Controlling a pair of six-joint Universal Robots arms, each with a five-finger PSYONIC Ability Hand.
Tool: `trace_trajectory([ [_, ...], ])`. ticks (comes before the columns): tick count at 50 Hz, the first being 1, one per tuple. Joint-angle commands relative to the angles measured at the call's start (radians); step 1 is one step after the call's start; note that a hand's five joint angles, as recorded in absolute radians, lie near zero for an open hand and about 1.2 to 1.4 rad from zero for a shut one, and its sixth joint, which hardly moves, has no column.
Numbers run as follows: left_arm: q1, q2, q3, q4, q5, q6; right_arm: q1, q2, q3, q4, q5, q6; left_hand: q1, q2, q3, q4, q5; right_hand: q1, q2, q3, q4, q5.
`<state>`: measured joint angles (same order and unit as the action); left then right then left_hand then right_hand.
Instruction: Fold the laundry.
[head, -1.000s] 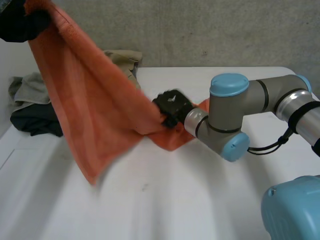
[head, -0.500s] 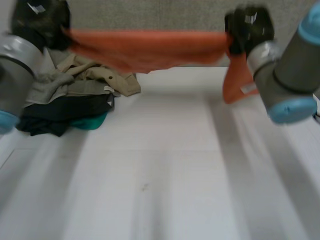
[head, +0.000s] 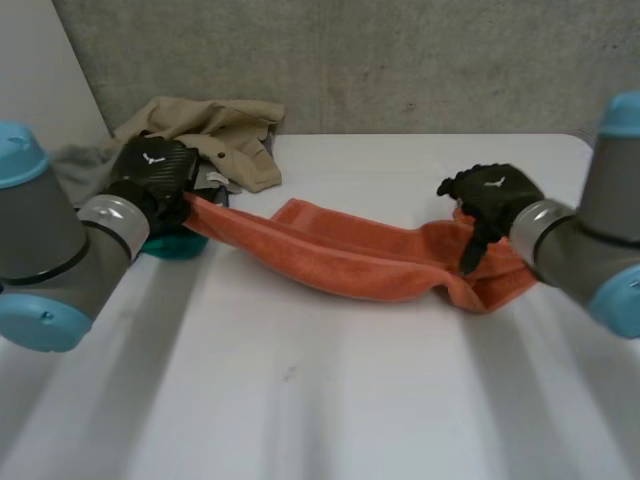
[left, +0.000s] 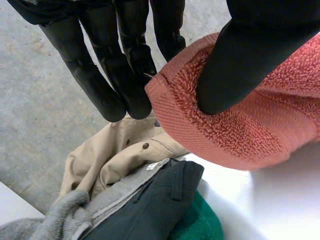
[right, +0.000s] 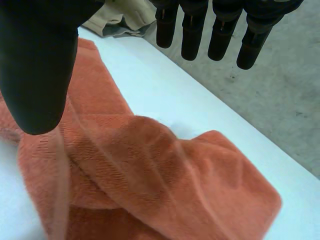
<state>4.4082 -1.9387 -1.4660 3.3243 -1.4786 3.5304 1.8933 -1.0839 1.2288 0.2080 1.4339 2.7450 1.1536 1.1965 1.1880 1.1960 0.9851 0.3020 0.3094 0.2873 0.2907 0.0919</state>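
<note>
clothes pile (head: 225, 130) partly hidden behind left robot hand (head: 155, 170); orange towel (left: 260, 125) cut off at edge.

I can't read any proper words or numbers from here. The back of the left hand (head: 155, 172) carries a small white emblem (head: 150, 158), and the right hand (head: 492, 200) has a matching one (head: 493, 182). Both are shapes, not letters. In the left wrist view a small white tag (left: 153, 165) sticks out at the edge of a grey garment (left: 112, 200) in the pile of clothes, just beside the orange towel (left: 260, 120). The tag may carry print, but it is too small for me to make out.
</note>
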Motion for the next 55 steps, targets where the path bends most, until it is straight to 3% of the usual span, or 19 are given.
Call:
trace_trajectory([
  [1,0.034,0.069,-0.066,0.001,0.052,-0.002,-0.068,-0.017,-0.058,0.171,-0.047,-0.160,0.243,0.200,0.208,0.200,0.237,0.060,0.053,0.075,0.071,0.096],
  [5,0.050,0.095,-0.092,-0.005,0.069,-0.002,-0.100,-0.005,-0.074,0.251,-0.049,-0.232,0.243,0.200,0.208,0.200,0.237,0.298,0.290,0.313,0.309,0.333],
  [8,0.057,0.110,-0.108,-0.006,0.072,-0.002,-0.117,0.006,-0.051,0.284,-0.049,-0.202,0.243,0.200,0.208,0.200,0.237,0.395,0.388,0.410,0.406,0.431],
  [16,0.073,0.133,-0.117,-0.020,0.078,-0.004,-0.168,0.015,0.093,0.216,-0.066,0.069,0.243,0.200,0.208,0.200,0.237,0.375,0.367,0.389,0.386,0.410],
  [24,0.063,0.156,-0.112,-0.038,0.081,-0.004,-0.132,0.050,0.185,0.110,-0.070,0.264,0.243,0.200,0.208,0.200,0.237,0.325,0.317,0.340,0.336,0.360],
  [34,0.059,0.175,-0.105,-0.048,0.077,-0.004,-0.048,0.108,0.218,-0.097,-0.004,0.308,0.243,0.200,0.208,0.200,0.237,0.322,0.314,0.336,0.333,0.357],
  [38,0.057,0.190,-0.100,-0.061,0.073,-0.005,-0.017,0.128,0.218,-0.192,0.059,0.308,0.243,0.200,0.208,0.200,0.237,0.603,0.595,0.617,0.614,0.638],
  [39,0.056,0.199,-0.100,-0.065,0.072,-0.008,-0.008,0.137,0.218,-0.231,0.081,0.306,0.243,0.200,0.208,0.200,0.237,0.865,0.858,0.880,0.876,0.901],
  [41,0.054,0.208,-0.100,-0.068,0.070,-0.013,0.000,0.147,0.216,-0.269,0.103,0.305,0.243,0.200,0.208,0.200,0.237,1.093,1.086,1.108,1.105,1.129],
  [46,0.050,0.239,-0.106,-0.083,0.063,-0.034,0.000,0.138,0.218,-0.300,0.132,0.311,0.243,0.200,0.208,0.200,0.237,1.094,1.087,1.109,1.106,1.130],
  [50,0.051,0.279,-0.112,-0.126,0.066,-0.053,-0.033,0.064,0.238,-0.248,0.102,0.306,0.243,0.200,0.208,0.200,0.237,1.094,1.087,1.109,1.106,1.130],
  [55,0.071,0.366,-0.114,-0.232,0.081,-0.053,-0.146,-0.112,0.233,-0.079,-0.065,0.204,0.243,0.200,0.208,0.200,0.237,1.094,1.087,1.109,1.106,1.130],
])
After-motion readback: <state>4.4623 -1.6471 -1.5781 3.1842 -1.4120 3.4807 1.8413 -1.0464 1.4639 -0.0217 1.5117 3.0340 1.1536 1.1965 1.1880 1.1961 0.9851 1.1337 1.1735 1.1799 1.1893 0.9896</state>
